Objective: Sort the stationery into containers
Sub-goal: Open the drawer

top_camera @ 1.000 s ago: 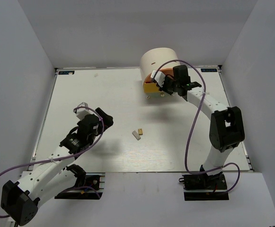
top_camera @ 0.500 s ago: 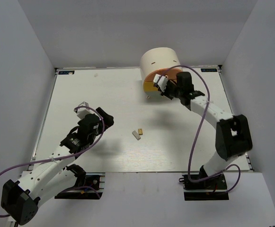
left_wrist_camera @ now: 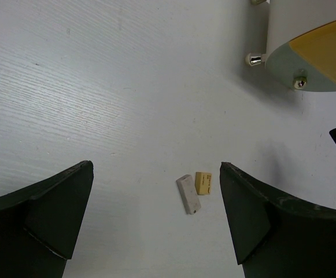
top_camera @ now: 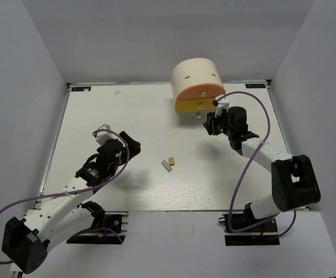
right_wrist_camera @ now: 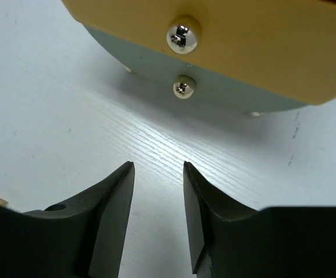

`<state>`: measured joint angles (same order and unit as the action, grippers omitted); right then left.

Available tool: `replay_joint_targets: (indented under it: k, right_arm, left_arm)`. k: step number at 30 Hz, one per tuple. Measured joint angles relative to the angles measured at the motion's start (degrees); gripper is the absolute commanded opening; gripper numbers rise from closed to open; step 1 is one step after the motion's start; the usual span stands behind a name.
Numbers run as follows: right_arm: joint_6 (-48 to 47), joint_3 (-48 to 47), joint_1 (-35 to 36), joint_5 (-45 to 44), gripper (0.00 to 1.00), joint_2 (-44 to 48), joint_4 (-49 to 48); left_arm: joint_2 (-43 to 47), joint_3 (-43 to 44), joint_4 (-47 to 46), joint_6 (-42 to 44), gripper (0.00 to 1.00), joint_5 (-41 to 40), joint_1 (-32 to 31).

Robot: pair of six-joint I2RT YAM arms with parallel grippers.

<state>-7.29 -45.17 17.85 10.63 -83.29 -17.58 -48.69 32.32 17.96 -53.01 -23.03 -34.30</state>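
Note:
Two erasers lie side by side mid-table, a white eraser [top_camera: 166,165] [left_wrist_camera: 188,194] and a tan eraser [top_camera: 172,160] [left_wrist_camera: 203,182]. My left gripper [top_camera: 117,137] [left_wrist_camera: 156,168] hovers left of them, open wide and holding nothing. The cream organizer [top_camera: 195,72] stands at the back with its orange drawer [top_camera: 200,91] and yellow drawer [top_camera: 196,105] [right_wrist_camera: 260,46] pushed in. My right gripper [top_camera: 212,123] [right_wrist_camera: 158,167] sits just in front of the yellow drawer's knob [right_wrist_camera: 182,35], apart from it. Its jaws are parted over bare table with nothing between them.
Below the yellow drawer is a pale front with a small knob [right_wrist_camera: 183,87], and the organizer rests on short metal feet [left_wrist_camera: 253,58]. White walls close in the table on three sides. The purple cables loop off both arms.
My right gripper has pulled back from the organizer's front toward me and opened. The yellow drawer, out a second ago, now sits flush. The left arm has barely moved.

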Motion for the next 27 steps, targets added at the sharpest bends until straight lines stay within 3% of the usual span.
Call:
replay_joint_targets:
  k: [1,6,15,27]
  right_arm:
    - [2.8,0.0,-0.4,0.1,0.53,-0.5,-0.1]
    - [19.0,-0.1,-1.1,1.3,0.60,-4.9,-2.3]
    - [42.3,-3.8,-1.5,1.8,0.60,-15.8,-6.4]
    - [53.4,-10.6,-2.9,0.0,0.49,-22.2,-8.7]
  left_arm:
    - [0.0,0.0,0.0,0.0,1.00,0.0,0.0]
    - [0.3,0.0,0.1,0.0,1.00,0.0,0.0]
    - [1.6,0.0,1.6,0.0,1.00,0.2,0.0]
    - [-1.3,0.1,1.7,0.2,1.00,1.8,0.0]
